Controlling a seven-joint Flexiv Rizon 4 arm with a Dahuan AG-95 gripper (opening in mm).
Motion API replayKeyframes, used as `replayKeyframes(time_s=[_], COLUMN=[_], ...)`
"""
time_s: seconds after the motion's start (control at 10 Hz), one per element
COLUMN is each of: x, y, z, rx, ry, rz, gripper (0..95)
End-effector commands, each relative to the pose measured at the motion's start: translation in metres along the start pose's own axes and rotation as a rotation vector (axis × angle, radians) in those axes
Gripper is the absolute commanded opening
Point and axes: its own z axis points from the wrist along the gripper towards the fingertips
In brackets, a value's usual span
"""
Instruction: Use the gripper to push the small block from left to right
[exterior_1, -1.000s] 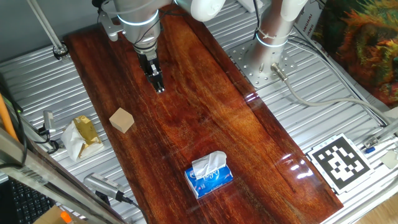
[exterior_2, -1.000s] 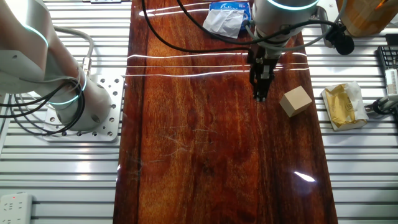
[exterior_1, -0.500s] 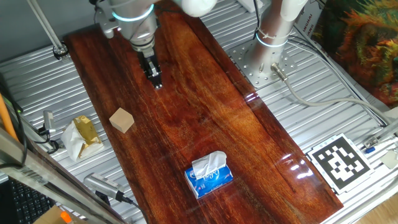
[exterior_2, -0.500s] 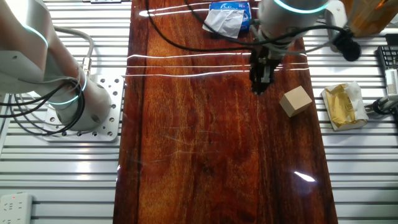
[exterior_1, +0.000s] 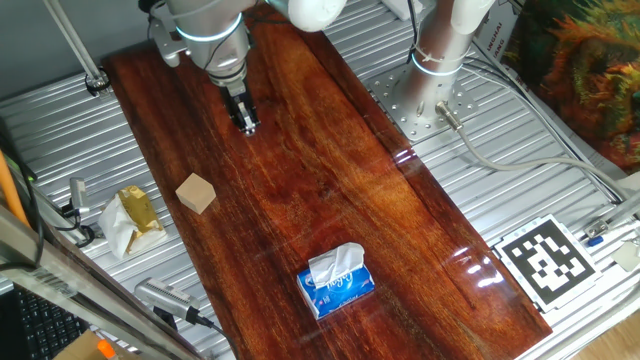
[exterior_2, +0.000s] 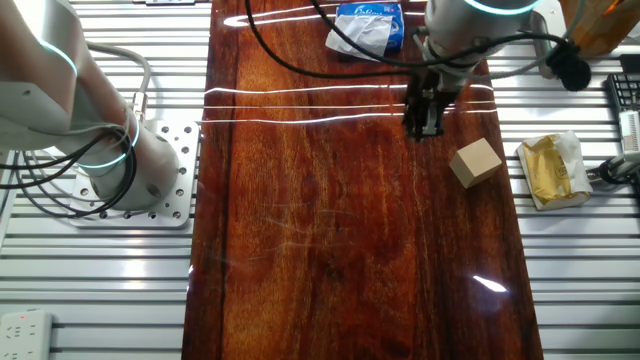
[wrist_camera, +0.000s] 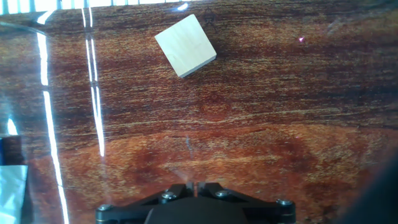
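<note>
- In one fixed view we see the gripper (exterior_1: 247, 124) in the upper left part of the frame, hanging from the silver arm with the teal ring (exterior_1: 208, 32), over the dark wooden board (exterior_1: 330, 200).
- Its two black fingers look pressed together with nothing between them; in the hand view only the base of the fingers shows at the bottom edge, and no gap is seen there.
- The small block (exterior_1: 196, 193) lies on the board in the left middle of this view, below the gripper and well apart from it.
- In the other fixed view the gripper (exterior_2: 424, 128) is in the upper right part, and the small block (exterior_2: 475, 162) is just below and to the right of it, near the right edge of the board, not touching.
- In the hand view the small block (wrist_camera: 185, 45) sits in the upper middle, turned at an angle to the wood grain.
- We also see a blue tissue pack (exterior_1: 337, 281) on the board at the lower middle of the first fixed view.
- A crumpled yellow-white wrapper (exterior_1: 131, 219) lies at the left, off the board, on the ribbed metal table (exterior_1: 520, 190).
</note>
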Motion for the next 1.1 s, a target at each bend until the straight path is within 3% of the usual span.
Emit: replayKeyframes(time_s=[0.1, 0.6, 0.7, 1.1], x=[0.001, -0.002, -0.012, -0.08], y=[0.001, 0.001, 0.0, 0.0], z=[-0.003, -0.002, 0.001, 0.018], rx=[0.0, -0.001, -0.002, 0.007], ry=[0.002, 0.004, -0.002, -0.008], rz=[0.025, 0.041, 0.028, 0.012], gripper=[0.0, 0.0, 0.0, 0.0])
